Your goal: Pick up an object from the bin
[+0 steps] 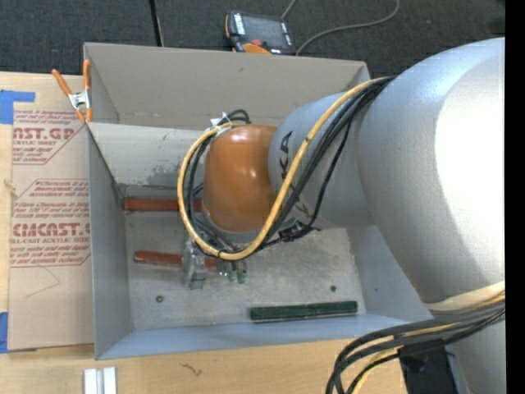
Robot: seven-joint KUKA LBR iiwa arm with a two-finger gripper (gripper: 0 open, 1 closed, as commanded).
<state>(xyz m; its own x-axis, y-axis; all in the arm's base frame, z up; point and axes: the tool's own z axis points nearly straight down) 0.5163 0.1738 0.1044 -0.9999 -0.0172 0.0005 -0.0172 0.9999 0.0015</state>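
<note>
The gripper (195, 271) is low in the bin (105, 261), down at floor level in the left-middle part, below the orange wrist cover (238, 175). It sits right at a red-brown stick (157, 258) that lies flat on the floor. Most of the stick sticks out to the left, and a short reddish bit shows on the gripper's right side, so the stick seems to run across it. Whether the gripper is open or clamped on the stick cannot be told, as the wrist and its cables (190, 179) hide too much.

Other things are well apart from it. A second red-brown stick (150, 205) lies along the foot of the far wall. A dark green flat bar (303, 310) lies by the near wall, to the right.

Judged step: the grasp itself, at the bottom of the reach, with the lift not yet made, since the stick lies flat on the floor. The likely target is the nearer red-brown stick.

The next move calls for a firm close across the stick's narrow width, then a straight rise. The hold is near one end, so the long free end may droop or swing. The lift should stay clear of the left wall.
</note>
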